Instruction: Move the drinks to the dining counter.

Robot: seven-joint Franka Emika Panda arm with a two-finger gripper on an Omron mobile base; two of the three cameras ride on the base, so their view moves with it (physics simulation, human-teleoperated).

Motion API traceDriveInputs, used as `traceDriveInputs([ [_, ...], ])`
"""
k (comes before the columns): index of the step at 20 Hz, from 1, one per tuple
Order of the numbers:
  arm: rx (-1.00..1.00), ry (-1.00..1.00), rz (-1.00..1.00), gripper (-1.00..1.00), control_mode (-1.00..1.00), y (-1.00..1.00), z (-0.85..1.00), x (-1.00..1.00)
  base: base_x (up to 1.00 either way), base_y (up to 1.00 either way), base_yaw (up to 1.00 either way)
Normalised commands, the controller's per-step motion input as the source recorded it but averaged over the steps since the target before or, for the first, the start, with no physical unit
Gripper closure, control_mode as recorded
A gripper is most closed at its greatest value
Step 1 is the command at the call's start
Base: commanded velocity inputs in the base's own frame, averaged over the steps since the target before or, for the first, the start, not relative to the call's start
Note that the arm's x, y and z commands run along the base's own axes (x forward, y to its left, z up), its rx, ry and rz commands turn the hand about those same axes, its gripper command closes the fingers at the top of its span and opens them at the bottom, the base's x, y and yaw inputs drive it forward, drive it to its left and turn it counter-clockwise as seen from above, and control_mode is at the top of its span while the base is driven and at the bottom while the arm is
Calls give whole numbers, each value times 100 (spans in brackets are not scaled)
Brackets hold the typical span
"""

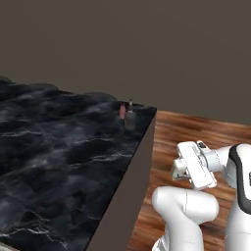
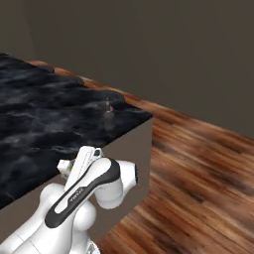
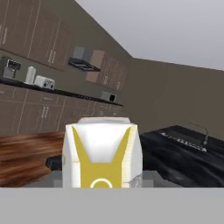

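Observation:
A cream-white carton (image 3: 100,157) with a yellow mark sits close in the hand view, and my gripper (image 3: 100,176) is shut on it, dark fingertips at either side. In the base views the gripper (image 1: 177,169) (image 2: 66,166) hangs over the wood floor, just off the corner of the dining counter (image 1: 59,152) (image 2: 44,124), a black white-veined marble top. At the counter's far corner stand a dark bottle (image 1: 130,116) (image 2: 107,115) and a small red-topped can (image 1: 122,111) (image 2: 112,107), side by side. The counter's sink and faucet (image 3: 199,130) show in the hand view.
Brown wood floor (image 1: 196,132) (image 2: 198,163) lies to the right of the counter's grey side wall (image 1: 130,196). A plain dark wall stands behind. Across the room runs a worktop with brown cabinets (image 3: 39,109), small appliances (image 3: 43,81) and a range hood (image 3: 83,63).

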Motion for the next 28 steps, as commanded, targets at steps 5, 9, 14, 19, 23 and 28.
traceDriveInputs([
  [5,0,0,0,100,100,0,0,0,77,-42,47],
  [9,0,0,0,100,100,0,0,0,68,-45,46],
  [14,0,0,0,100,100,0,0,0,64,-41,46],
  [19,0,0,0,100,100,0,0,0,55,-40,44],
  [23,0,0,0,100,100,0,0,0,33,-55,40],
  [28,0,0,0,100,100,0,0,0,11,-71,36],
])
